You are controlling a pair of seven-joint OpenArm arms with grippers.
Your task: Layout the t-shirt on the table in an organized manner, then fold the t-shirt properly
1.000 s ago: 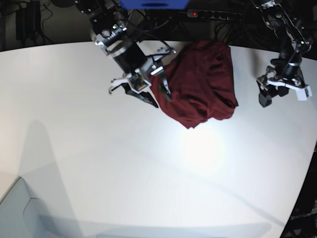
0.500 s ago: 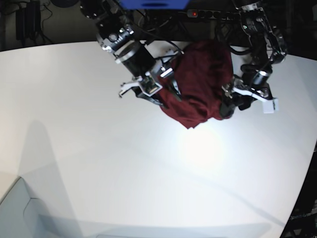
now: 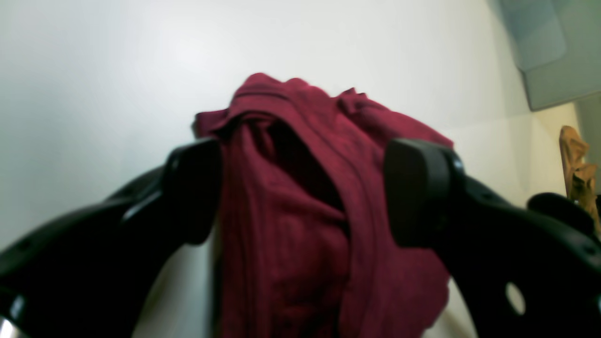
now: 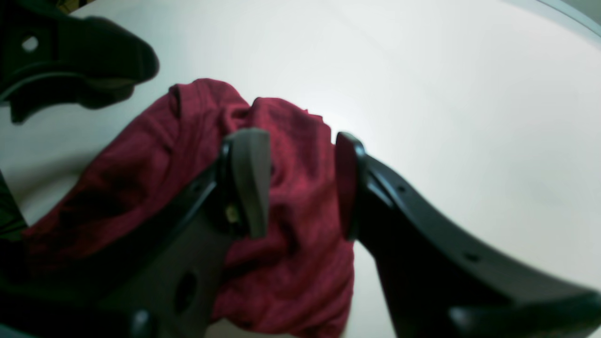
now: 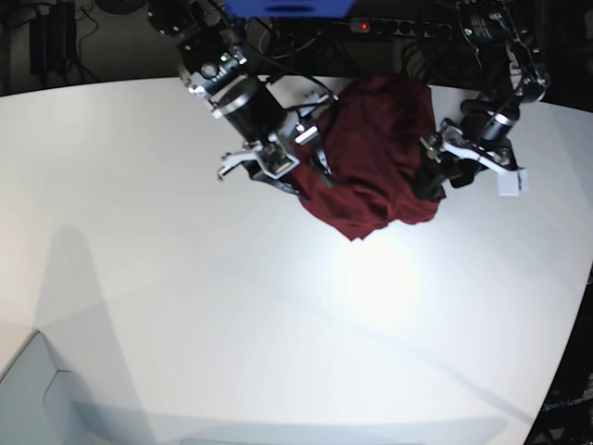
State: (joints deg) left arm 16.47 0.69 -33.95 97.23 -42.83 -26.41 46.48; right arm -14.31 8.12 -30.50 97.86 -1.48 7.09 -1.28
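T-shirt (image 5: 380, 153): you see it bunched in a maroon heap near the far edge of the table (image 5: 185, 306), not spread out.
Left gripper (image 3: 300, 188): jaws stand wide apart, empty, at the shirt's edge; you cannot tell whether the pads touch it.
Right gripper (image 4: 300, 183): jaws partly parted, hovering empty above the cloth on the heap's opposite side; no firm pinch is visible.
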